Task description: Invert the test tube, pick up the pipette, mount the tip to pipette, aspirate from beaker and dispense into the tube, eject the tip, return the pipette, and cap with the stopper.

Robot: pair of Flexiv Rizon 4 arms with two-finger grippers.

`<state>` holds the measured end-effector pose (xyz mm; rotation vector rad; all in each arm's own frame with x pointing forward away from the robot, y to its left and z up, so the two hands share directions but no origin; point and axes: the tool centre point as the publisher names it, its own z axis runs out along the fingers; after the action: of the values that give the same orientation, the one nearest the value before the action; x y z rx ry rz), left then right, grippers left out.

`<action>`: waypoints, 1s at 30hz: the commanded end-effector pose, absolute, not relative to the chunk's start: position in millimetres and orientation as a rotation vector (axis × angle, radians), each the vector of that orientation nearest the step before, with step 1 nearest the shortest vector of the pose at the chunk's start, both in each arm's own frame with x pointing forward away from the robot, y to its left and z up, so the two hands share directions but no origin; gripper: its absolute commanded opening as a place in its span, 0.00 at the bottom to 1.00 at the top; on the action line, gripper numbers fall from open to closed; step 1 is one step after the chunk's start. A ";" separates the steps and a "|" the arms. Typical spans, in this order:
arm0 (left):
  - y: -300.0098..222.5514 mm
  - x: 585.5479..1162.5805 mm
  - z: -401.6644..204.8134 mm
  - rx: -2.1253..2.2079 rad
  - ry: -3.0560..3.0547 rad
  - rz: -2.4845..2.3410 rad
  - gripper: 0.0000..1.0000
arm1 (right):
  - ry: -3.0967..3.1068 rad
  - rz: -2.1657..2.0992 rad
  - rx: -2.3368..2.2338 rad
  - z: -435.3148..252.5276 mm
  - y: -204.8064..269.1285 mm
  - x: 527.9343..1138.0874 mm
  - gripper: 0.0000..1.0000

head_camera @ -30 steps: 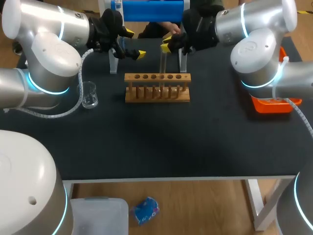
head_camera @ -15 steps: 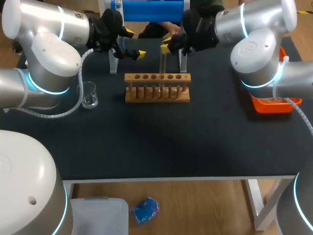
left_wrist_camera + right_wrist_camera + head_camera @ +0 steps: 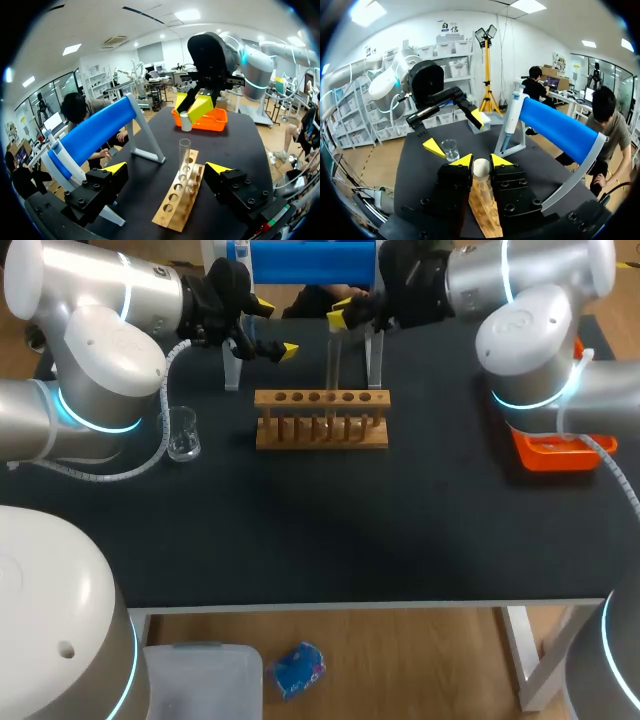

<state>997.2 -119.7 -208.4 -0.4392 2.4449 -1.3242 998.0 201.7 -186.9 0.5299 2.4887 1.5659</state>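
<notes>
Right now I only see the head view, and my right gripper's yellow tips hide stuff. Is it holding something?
Observer: Yes. The right wrist view shows the right gripper shut on a small white stopper.
Operator: Is it in the test tube yet?
Observer: No. In the left wrist view the stopper hangs above the test tube with a gap showing between them, and the tube's mouth is open.
Operator: And my left gripper?
Observer: The left gripper is open and holds nothing. The tube stands upright in the wooden rack ahead of it.
</notes>
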 end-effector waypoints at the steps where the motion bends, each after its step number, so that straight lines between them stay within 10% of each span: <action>1: -119.8 997.6 -207.6 -0.440 2.450 -1.321 1.00 | 2.497 1.548 0.519 -180.9 200.1 994.8 0.00; 30: -119.8 997.6 -207.6 -0.440 2.450 -1.321 1.00 | 2.544 1.469 0.534 -219.0 199.2 1000.7 0.00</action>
<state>997.2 -119.7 -208.4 -0.4392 2.4449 -1.3242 1000.1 198.9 -217.6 0.5308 2.5388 1.4743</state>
